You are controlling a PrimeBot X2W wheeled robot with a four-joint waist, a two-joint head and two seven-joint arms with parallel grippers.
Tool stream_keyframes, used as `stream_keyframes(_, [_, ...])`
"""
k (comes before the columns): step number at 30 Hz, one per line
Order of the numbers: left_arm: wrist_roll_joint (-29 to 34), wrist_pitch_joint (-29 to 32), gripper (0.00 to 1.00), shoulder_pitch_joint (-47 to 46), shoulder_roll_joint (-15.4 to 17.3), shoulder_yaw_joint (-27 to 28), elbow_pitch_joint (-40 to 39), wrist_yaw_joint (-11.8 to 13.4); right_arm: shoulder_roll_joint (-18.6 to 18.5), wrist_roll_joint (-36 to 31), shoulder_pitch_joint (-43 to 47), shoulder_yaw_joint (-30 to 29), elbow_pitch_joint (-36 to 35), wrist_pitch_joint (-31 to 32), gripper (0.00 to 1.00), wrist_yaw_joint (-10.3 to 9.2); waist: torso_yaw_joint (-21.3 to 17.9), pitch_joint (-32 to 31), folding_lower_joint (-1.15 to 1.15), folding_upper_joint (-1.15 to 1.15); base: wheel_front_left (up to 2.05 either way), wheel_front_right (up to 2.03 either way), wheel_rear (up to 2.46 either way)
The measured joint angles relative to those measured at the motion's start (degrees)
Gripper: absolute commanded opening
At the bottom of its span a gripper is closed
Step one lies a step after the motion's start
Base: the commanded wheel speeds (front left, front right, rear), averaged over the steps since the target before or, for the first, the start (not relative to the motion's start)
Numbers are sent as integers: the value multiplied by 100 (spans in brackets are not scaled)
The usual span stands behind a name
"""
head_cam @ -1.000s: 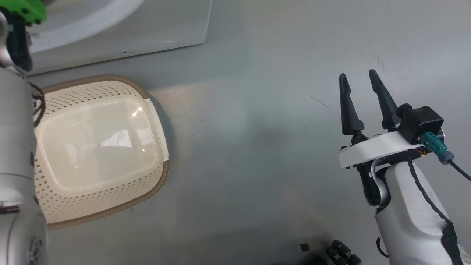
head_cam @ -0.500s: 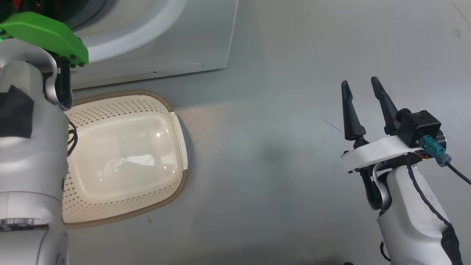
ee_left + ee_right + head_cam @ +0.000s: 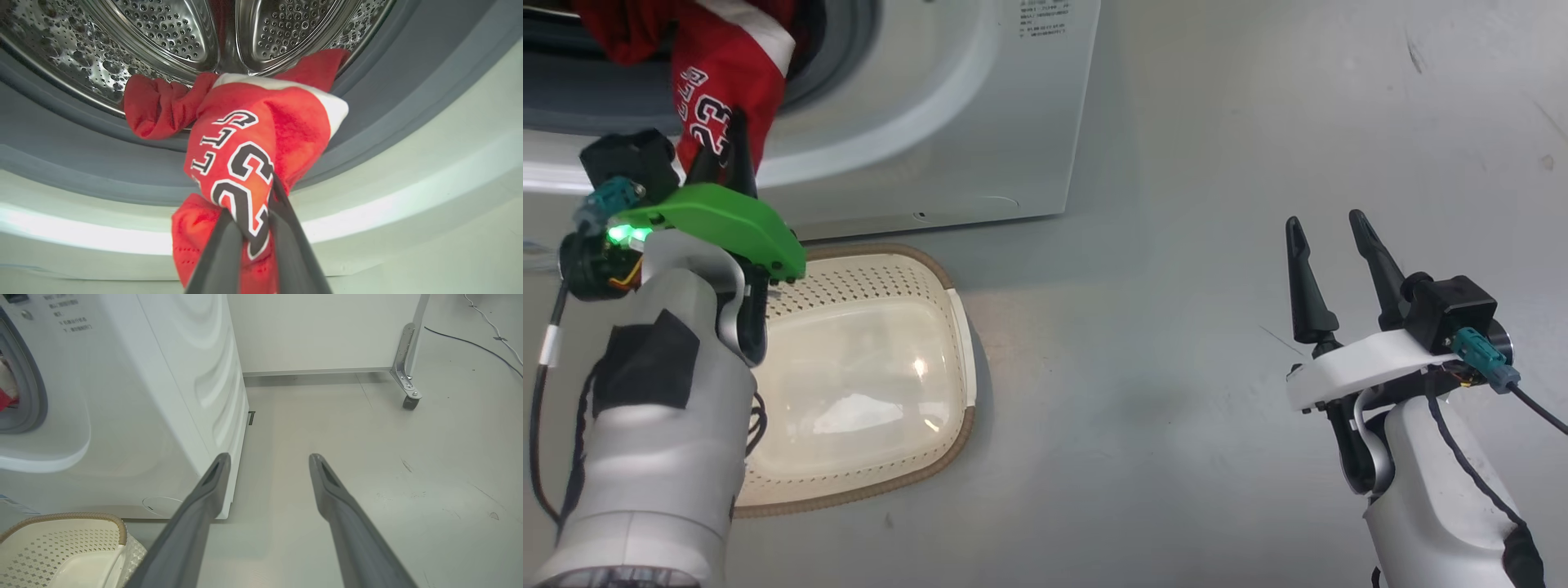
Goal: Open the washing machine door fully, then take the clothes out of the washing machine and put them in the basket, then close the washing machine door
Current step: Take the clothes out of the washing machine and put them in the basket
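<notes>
Counted one white boxy front-loading washing machine [image 3: 980, 122], one cream perforated plastic basket [image 3: 874, 273] with brown woven-look rim, one bright red jersey [image 3: 245, 151] numbered 23, two dark-fingered grippers: left gripper [image 3: 251, 195], right gripper [image 3: 1324, 217].

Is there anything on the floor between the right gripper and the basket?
No. In the head view, the stretch between the right gripper and the basket is bare grey floor, marked by faint scuffs.

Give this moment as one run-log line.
left gripper: shut on clothes at washing machine mouth | right gripper: open, holding nothing | basket: no clothes visible
</notes>
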Motion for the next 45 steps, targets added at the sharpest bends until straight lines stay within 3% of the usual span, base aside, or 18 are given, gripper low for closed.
stream_keyframes(22, [-89, -1, 0, 1874, -88, -521, 24, -21, 0, 1, 292, 34, 141, 0, 100, 49, 344, -628, 0, 0, 0, 0, 0])
stream_keyframes(36, [-421, 13, 0, 2593, -85, -1247, 210, -40, 0, -43, 320, 42, 149, 0, 100, 52, 260, -507, 0, 0, 0, 0, 0])
stream_keyframes(45, [-550, 57, 0, 2576, -81, -1289, 298, -44, -4, -115, 296, -45, 55, 0, 100, 51, 175, -214, 0, 0, 0, 0, 0])
